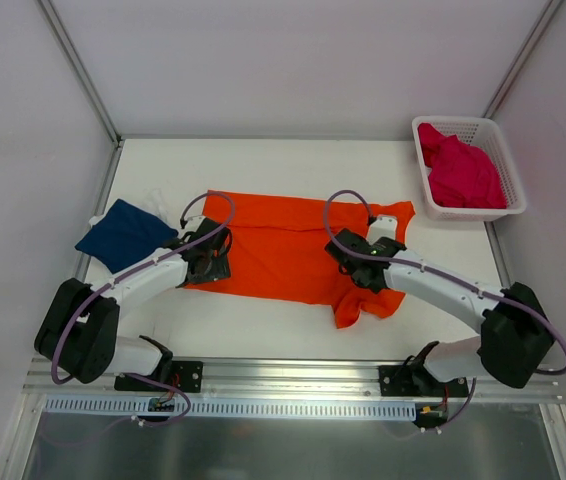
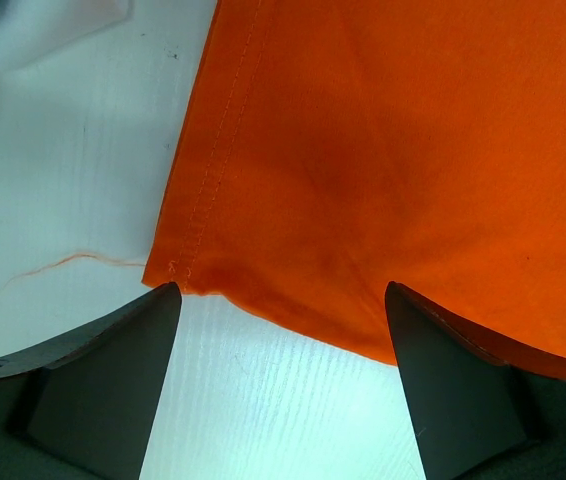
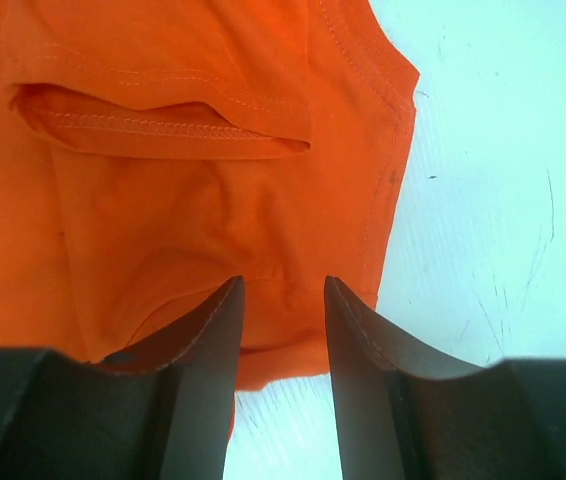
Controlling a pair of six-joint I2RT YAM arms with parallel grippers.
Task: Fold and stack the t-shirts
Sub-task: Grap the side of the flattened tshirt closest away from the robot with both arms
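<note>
On the table (image 1: 263, 325), the orange t-shirt (image 1: 283, 250) is laid flat, its long way running left to right. Its near left corner is faced by the left gripper (image 2: 278, 295), spread wide and empty. Above its near sleeve hovers the right gripper (image 3: 283, 285), half shut. Three shirts are counted: orange, the navy t-shirt (image 1: 123, 235), and the pink t-shirt (image 1: 460, 172) in one basket (image 1: 475, 213).

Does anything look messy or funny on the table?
Yes. The orange shirt lies mostly flat, but its near sleeve is scrunched up. A loose thread lies on the table beside its hem. The pink shirt is crumpled in the basket, not folded.
</note>
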